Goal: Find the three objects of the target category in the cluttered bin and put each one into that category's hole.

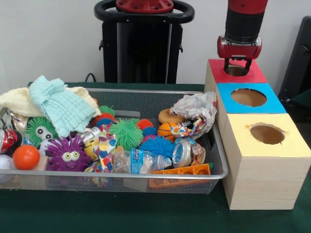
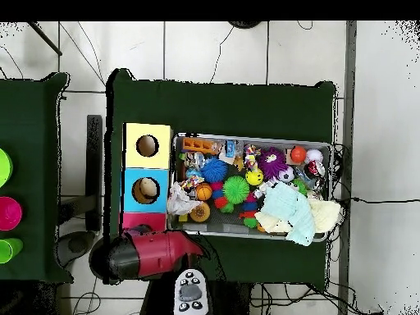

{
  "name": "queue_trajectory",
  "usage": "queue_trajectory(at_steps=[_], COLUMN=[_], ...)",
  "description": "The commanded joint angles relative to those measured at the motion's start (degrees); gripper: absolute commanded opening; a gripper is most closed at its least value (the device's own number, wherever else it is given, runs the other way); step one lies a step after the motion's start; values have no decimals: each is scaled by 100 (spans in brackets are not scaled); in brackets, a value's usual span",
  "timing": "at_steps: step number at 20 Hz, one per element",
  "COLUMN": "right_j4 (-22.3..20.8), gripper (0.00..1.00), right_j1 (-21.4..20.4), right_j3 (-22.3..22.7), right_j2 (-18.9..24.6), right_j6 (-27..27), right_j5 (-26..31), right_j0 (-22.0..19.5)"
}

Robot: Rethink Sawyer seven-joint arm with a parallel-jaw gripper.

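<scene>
A wooden box with three holes stands right of the bin: a red-topped hole (image 1: 236,71) at the back, a blue one (image 1: 248,97) in the middle and a yellow one (image 1: 267,134) in front. My gripper (image 1: 237,67) hangs directly over the red hole, open, with nothing visible between its fingers. The wire mesh bin (image 1: 219,160) holds spiky balls in green (image 1: 126,134), blue (image 1: 156,145) and purple with eyes (image 1: 68,154), a small basketball (image 1: 165,129), an orange ball (image 1: 25,157) and a baseball (image 1: 5,164). In the overhead view my arm (image 2: 156,253) covers the red section and hides the gripper.
Two cloths, mint (image 1: 58,107) and cream (image 1: 14,99), are heaped at the bin's left rear. Crumpled paper (image 1: 197,108), clear plastic bottles (image 1: 141,161) and an orange block (image 1: 182,171) lie near the box side. A remote-like device (image 2: 191,294) sits by the robot base.
</scene>
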Motion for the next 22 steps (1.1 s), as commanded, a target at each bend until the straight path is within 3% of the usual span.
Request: queue_trajectory(at_steps=[1, 4, 5, 22], right_j4=[198, 158, 152, 158], gripper=[100, 100, 0, 0], right_j1=[-753, -755, -761, -816], right_j3=[-127, -146, -126, -91], right_j2=[-115, -120, -109, -72], right_j6=[575, 580, 600, 626], right_j5=[973, 991, 964, 956], right_j0=[-340, -352, -360, -364])
